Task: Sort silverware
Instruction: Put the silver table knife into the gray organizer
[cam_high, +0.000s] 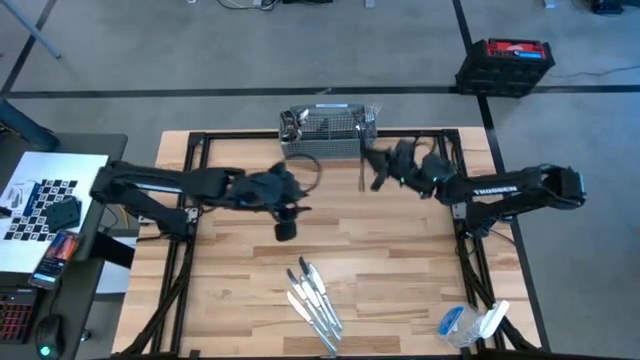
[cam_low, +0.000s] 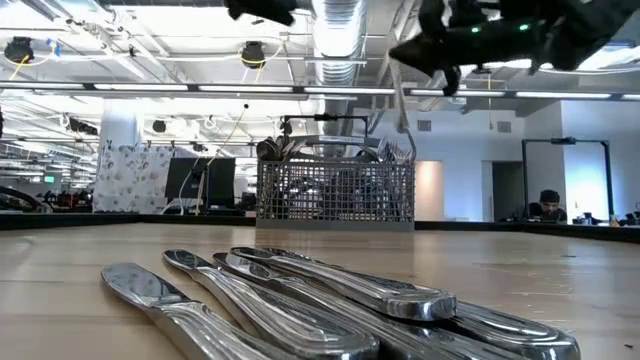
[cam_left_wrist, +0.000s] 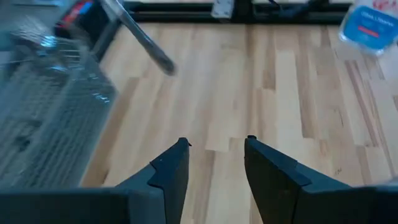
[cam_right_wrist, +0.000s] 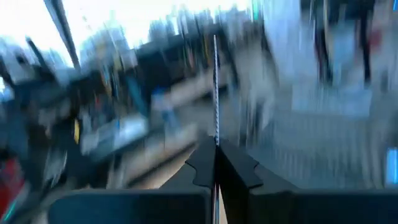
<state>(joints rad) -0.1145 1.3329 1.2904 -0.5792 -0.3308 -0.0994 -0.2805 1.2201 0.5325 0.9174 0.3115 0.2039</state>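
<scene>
Several silver knives lie side by side flat on the wooden table near its front edge; in the low view these knives fill the foreground. The grey wire-mesh basket stands at the far edge with more silverware upright in it. My right gripper is high beside the basket's right end, shut on one slim silver knife. My left gripper is open with nothing between its fingers, high over the table's middle. My right gripper pinches the slim knife between its two fingers; the blade shows edge-on, running straight out past the fingertips. It is lifted clear of the table and in the low view hangs nearly upright below the gripper. Which end is held I cannot tell.
A clear plastic bag with a blue label lies at the table's near right corner. Bare wood lies between the knives and the basket. A black frame runs along the table's sides.
</scene>
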